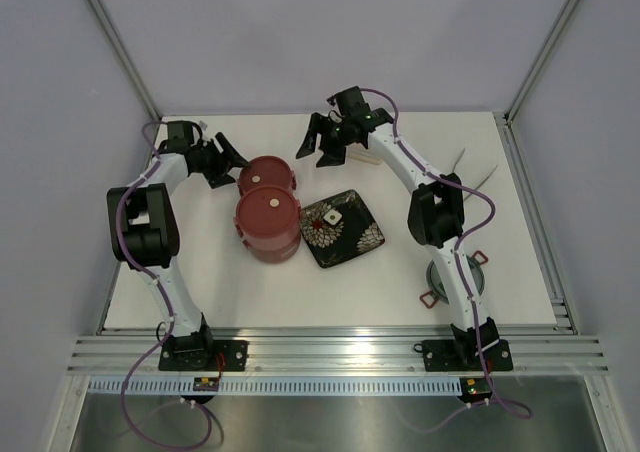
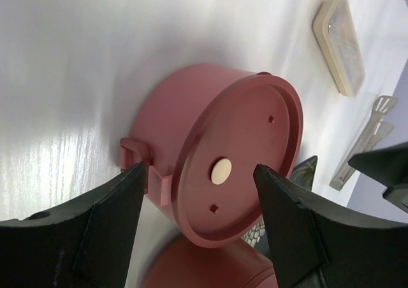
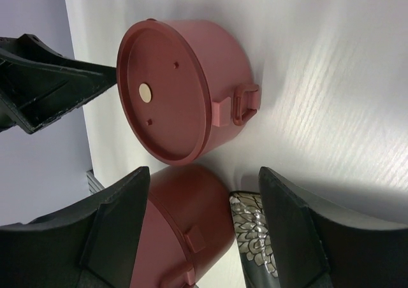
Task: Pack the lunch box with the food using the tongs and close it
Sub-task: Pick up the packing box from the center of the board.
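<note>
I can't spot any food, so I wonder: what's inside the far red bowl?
Its contents are hidden. A flat red lid covers the bowl, so only the lid's top shows, with a pale round spot at its middle.

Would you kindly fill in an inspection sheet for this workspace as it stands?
Surface: white table, slight sheen.
Job's things: far red bowl and near red bowl, both lidded, close together; tongs and grey lid lie to the right; food, nothing seen.
Clutter: black flowered plate bearing a small white square; pale case at the back.
Tools: left tool and right tool open, holding nothing, near the far bowl.
Cables: purple cables run along both arms.
Surroundings: plain walls, metal frame posts.
</note>
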Controlling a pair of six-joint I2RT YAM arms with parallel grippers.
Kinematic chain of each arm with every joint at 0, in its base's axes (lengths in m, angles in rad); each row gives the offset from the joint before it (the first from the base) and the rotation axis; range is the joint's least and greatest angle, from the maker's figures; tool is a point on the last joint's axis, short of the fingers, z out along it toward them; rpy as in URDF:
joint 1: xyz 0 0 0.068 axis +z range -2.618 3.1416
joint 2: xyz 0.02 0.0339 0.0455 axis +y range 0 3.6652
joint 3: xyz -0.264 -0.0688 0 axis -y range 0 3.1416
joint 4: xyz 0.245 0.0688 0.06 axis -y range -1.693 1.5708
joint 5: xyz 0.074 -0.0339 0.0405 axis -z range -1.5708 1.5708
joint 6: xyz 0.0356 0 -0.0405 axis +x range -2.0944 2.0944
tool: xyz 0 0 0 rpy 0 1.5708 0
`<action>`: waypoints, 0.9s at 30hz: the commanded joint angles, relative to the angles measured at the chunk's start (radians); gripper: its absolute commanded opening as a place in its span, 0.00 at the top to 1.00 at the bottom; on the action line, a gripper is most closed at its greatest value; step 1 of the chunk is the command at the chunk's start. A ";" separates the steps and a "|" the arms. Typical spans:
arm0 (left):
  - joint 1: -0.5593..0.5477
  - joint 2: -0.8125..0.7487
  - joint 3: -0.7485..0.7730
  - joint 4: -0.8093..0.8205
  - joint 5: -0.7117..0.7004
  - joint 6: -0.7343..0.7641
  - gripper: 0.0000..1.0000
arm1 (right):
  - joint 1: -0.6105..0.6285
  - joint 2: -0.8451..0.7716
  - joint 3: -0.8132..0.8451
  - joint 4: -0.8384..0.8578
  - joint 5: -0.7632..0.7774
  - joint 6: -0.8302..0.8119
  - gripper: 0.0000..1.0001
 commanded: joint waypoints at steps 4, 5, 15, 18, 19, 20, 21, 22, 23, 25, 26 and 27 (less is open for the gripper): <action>0.006 0.004 -0.002 0.037 0.082 0.018 0.28 | 0.010 0.035 0.034 0.083 -0.040 0.021 0.24; 0.006 0.003 -0.003 0.034 0.081 0.019 0.28 | 0.010 0.041 0.028 0.086 -0.042 0.025 0.24; 0.013 -0.027 -0.009 -0.045 0.067 0.062 0.24 | 0.022 0.096 0.000 0.124 -0.117 0.042 0.25; 0.017 -0.030 -0.016 -0.027 0.087 0.048 0.23 | 0.028 0.099 -0.027 0.149 -0.125 0.042 0.26; 0.017 -0.028 -0.013 -0.027 0.095 0.047 0.23 | 0.033 0.096 -0.032 0.152 -0.122 0.042 0.26; 0.017 -0.028 -0.010 -0.030 0.095 0.047 0.23 | 0.035 0.093 -0.044 0.153 -0.116 0.044 0.26; 0.017 -0.027 -0.007 -0.033 0.093 0.048 0.23 | 0.036 0.088 -0.055 0.167 -0.111 0.050 0.26; 0.017 -0.024 0.004 -0.038 0.089 0.053 0.23 | 0.038 0.085 -0.067 0.176 -0.108 0.054 0.27; 0.017 -0.019 0.010 -0.050 0.089 0.060 0.23 | 0.038 0.082 -0.084 0.189 -0.108 0.063 0.27; 0.017 -0.010 0.024 -0.065 0.089 0.067 0.24 | 0.038 0.096 -0.081 0.204 -0.111 0.074 0.29; 0.017 -0.010 0.024 -0.064 0.092 0.067 0.24 | 0.038 0.102 -0.078 0.210 -0.114 0.077 0.31; 0.017 -0.010 0.024 -0.062 0.093 0.067 0.25 | 0.038 0.104 -0.076 0.221 -0.120 0.079 0.33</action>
